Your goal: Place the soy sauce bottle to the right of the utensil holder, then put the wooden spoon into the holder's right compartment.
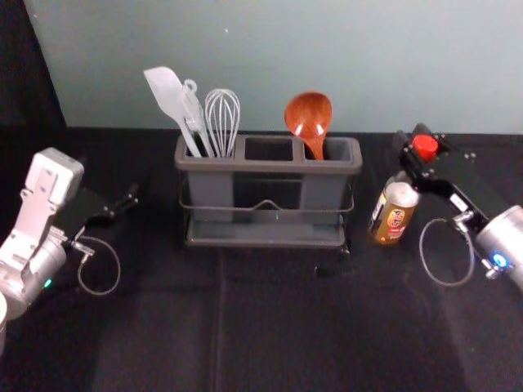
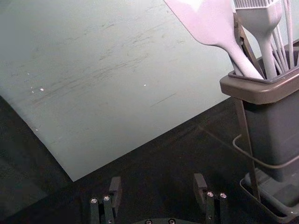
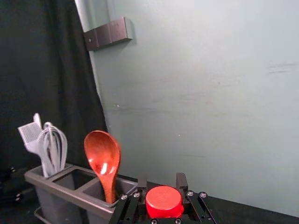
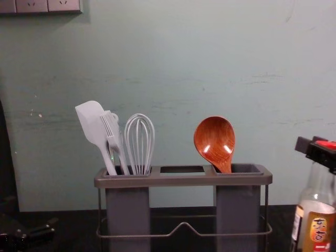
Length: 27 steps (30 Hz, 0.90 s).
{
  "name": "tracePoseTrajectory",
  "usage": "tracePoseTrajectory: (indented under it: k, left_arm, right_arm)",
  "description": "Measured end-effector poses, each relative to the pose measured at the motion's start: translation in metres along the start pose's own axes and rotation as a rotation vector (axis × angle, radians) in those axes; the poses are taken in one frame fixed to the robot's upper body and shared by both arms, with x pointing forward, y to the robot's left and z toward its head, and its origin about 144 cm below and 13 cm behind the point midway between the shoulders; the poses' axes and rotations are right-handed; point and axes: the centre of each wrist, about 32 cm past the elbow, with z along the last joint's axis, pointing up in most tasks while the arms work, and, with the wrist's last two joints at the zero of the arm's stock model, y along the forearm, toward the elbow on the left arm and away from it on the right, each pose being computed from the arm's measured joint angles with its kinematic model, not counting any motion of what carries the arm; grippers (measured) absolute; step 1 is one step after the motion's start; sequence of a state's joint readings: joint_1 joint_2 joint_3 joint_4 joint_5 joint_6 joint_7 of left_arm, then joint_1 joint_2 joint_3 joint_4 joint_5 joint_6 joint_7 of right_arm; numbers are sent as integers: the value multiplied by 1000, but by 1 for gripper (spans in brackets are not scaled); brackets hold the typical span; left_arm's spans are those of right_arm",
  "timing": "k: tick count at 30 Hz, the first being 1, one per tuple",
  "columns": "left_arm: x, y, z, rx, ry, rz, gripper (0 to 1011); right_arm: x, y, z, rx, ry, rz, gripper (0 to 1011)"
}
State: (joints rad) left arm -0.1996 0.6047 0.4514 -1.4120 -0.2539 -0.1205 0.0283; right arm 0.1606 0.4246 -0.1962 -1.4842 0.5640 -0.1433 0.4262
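Right of the utensil holder [image 1: 269,166]: soy sauce bottle [image 1: 391,216], pinched at the neck by right gripper [image 3: 162,183], presumably leaving base free to stand. Wooden spoon [image 4: 214,140] in right compartment [image 4: 238,215], bowl up. Left gripper [image 2: 157,181] spread, left of holder.

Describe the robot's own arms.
The left arm and right arm have silvery casings and looped cables. Left end effector and right end effector are black with bright screws. The left arm bears a green light, the right a blue light.
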Motion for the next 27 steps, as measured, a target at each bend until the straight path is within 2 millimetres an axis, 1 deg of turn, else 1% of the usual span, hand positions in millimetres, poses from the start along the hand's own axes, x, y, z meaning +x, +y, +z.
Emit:
tracePoseTrajectory:
  k: [8,27]
  left_arm:
    - [0,0,0,0,0,0,1004]
    - [0,0,0,0,0,0,1005]
  right_arm:
    - [3,16,-13,4,3,-32,386]
    - [5,34,-27,5,11,-25,386]
